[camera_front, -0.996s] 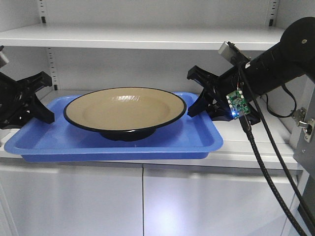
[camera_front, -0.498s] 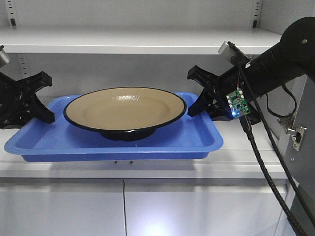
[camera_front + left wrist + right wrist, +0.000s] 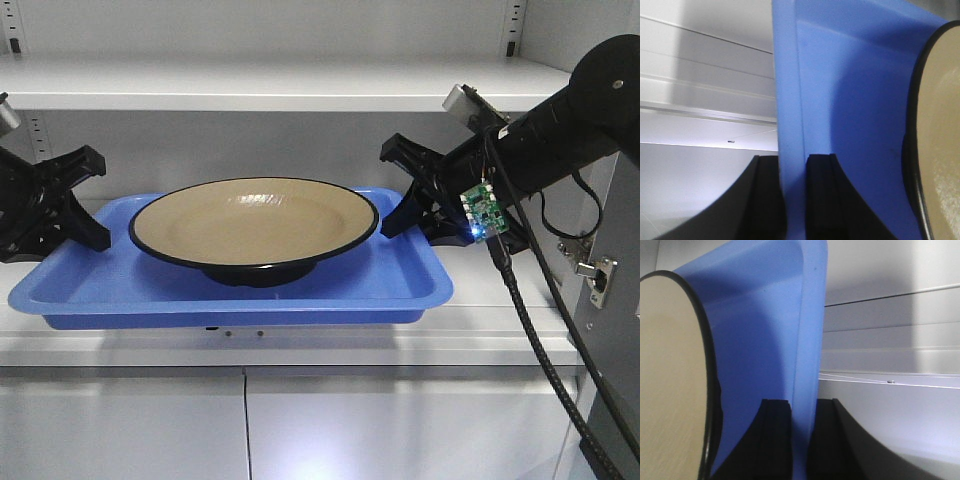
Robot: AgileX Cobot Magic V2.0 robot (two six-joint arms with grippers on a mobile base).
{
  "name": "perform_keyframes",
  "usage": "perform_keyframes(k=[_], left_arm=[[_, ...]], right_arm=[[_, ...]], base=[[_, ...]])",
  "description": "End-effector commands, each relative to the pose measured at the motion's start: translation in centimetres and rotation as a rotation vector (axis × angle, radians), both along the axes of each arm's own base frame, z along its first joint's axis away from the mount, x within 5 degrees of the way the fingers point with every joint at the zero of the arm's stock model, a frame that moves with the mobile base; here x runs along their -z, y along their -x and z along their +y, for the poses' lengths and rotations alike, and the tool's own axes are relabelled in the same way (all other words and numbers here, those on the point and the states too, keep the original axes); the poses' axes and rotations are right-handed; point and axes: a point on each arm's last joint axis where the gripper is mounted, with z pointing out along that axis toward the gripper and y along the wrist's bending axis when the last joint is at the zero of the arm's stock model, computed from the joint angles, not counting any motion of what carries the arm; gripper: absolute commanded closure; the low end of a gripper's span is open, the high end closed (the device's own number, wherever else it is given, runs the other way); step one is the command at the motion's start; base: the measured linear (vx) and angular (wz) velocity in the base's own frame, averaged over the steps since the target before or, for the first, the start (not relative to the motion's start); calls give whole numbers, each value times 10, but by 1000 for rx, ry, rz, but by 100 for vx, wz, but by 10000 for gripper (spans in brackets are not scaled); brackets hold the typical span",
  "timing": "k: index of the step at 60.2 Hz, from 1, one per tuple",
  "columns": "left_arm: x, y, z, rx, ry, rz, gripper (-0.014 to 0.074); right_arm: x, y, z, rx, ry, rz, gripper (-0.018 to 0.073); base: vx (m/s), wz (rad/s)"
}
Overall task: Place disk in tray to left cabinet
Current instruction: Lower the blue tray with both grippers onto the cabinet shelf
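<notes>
left gripper [image 3: 98, 200] and right gripper [image 3: 388, 193] clamp the tray [image 3: 300, 303] bearing the disk [image 3: 255, 220], seemingly level.

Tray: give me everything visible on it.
The tray is bright blue, plastic-looking and rectangular, with rounded corners and a low raised lip. It lies level at the front edge of the cabinet shelf; whether it rests on it is unclear. The disk stands centred in it. The left gripper clamps its left lip, the right gripper its right lip.
</notes>
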Motion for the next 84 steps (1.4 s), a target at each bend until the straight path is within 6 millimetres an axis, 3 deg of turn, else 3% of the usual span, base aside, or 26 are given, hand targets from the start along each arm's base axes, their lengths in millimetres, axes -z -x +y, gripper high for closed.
perform_keyframes(k=[1,40,67,84], left_arm=[[-32,18,-12,30,111,-114,596],[-34,15,-11,12,112,-143,596],[-38,9,-9,-25,121,-209,596],[-9,-20,-10,-36,134,-137,596]], right_arm=[[-37,24,6,-55,-100,-90,561],[-37,17,7,-26,-121,-134,561],[-13,-8,12,-26,-104,-146,561],[-19,-15,11,19,-134,-223,561]], base=[[0,0],[0,0],[0,0],[0,0]])
